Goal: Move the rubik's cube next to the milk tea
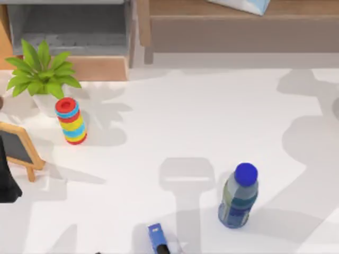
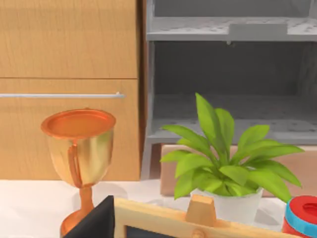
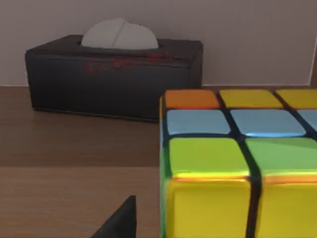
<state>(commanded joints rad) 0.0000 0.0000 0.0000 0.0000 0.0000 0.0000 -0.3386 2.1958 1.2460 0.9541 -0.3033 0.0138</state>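
The milk tea (image 1: 239,196) stands upright on the white table (image 1: 175,132), toward the lower right of the top view, its round blue cap uppermost and its blue-grey label wrapping a pale body. Well apart from it, on the table's left side, stands a striped cylinder (image 1: 71,120) banded in red, yellow and blue, just beside a potted plant (image 1: 39,74) in a white pot. A small chalkboard easel (image 1: 20,150) with a wooden frame sits at the left edge, and a small blue object (image 1: 157,236) lies at the bottom edge, left of the bottle. The left wrist view looks across the easel's top edge toward the plant (image 2: 225,153), a copper-coloured trophy cup (image 2: 79,148), a wooden cabinet (image 2: 69,74) and a grey shelf unit (image 2: 228,74), with the striped cylinder's red top (image 2: 303,213) at the corner. In the right wrist view the rubik's cube (image 3: 237,163) sits very close to the camera, showing orange, yellow, blue and green squares divided by dark grid lines, above a wooden surface (image 3: 74,163) on which a dark tissue box (image 3: 114,74) rests farther back. A dark sliver of the right gripper's finger (image 3: 121,223) shows beside the cube; whether that pincer is clamped on the cube cannot be told, nor can the left one's state.
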